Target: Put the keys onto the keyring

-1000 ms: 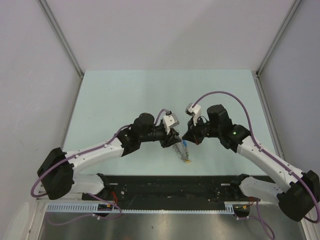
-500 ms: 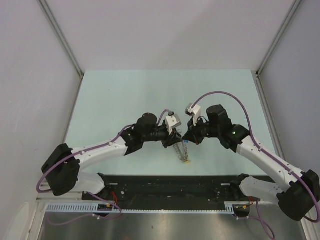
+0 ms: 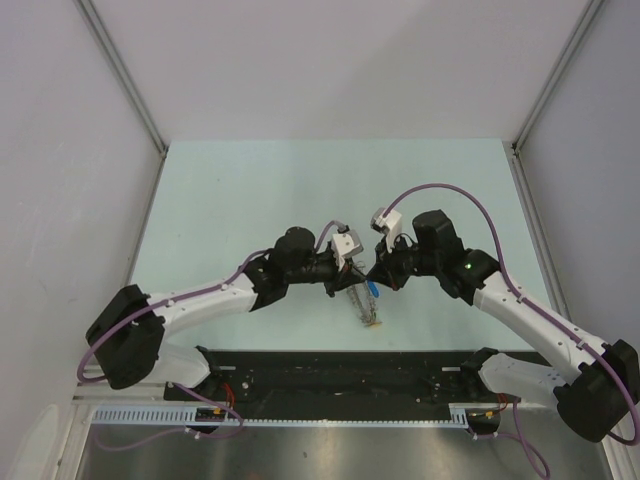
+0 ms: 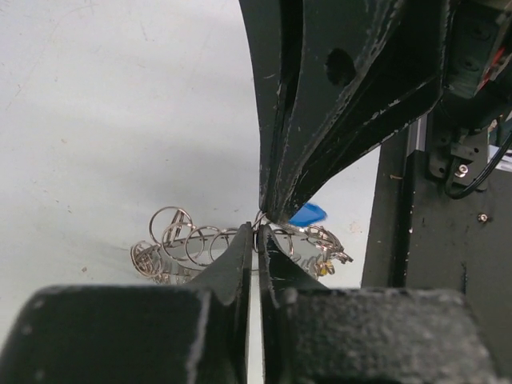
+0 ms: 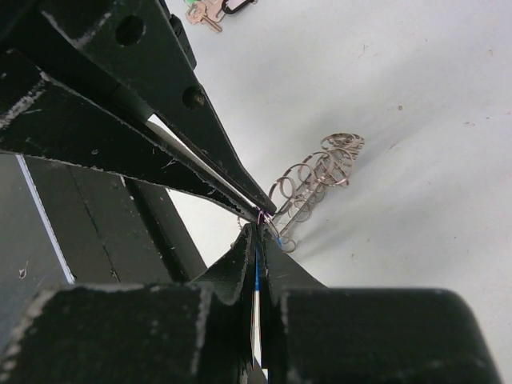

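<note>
right claw [image 5: 258, 232] clamped on light, slippery blue-tagged silvery key [image 4: 308, 214], best pinched by tag; left claw [image 4: 256, 237] nearly closed, tip-to-tip.

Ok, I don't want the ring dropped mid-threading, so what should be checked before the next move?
1. Grip of right pincer on blue-tagged key: ok, a blue sliver shows in its grip.
2. Closure of left pincer: ok, jaws nearly together. What it pinches: cannot tell.
3. Both pincer tips meeting at the keyring: ok, tip to tip in both wrist views.
4. Key threaded onto keyring: cannot tell, the tips hide it.
5. A spare key lying on the table: ok, at the top edge of the right wrist view.
</note>
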`<state>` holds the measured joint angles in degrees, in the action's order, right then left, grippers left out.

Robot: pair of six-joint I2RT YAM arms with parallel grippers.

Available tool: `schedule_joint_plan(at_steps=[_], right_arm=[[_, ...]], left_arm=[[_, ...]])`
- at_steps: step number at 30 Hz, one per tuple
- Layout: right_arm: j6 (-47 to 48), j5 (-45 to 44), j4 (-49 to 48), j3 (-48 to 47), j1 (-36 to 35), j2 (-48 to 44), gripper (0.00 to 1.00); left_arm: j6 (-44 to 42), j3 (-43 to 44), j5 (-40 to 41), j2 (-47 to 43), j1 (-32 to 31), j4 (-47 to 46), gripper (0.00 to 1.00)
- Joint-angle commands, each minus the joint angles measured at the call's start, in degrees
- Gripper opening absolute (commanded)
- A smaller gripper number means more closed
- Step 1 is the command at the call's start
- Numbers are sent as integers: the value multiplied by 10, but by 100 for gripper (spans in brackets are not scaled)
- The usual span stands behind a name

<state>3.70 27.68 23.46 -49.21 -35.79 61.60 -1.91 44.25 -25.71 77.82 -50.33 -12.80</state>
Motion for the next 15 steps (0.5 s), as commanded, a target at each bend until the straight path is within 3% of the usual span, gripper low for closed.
schedule_joint_plan(at_steps=[1,15], right_arm=[[0,2,-25,-32,-2,-8,0],[-76,-80,0,-1,35,-32,0]], left_arm=[[-6,-10,-11,5,-1,-20,3],[16,-77,18,-44,-1,-79,0]])
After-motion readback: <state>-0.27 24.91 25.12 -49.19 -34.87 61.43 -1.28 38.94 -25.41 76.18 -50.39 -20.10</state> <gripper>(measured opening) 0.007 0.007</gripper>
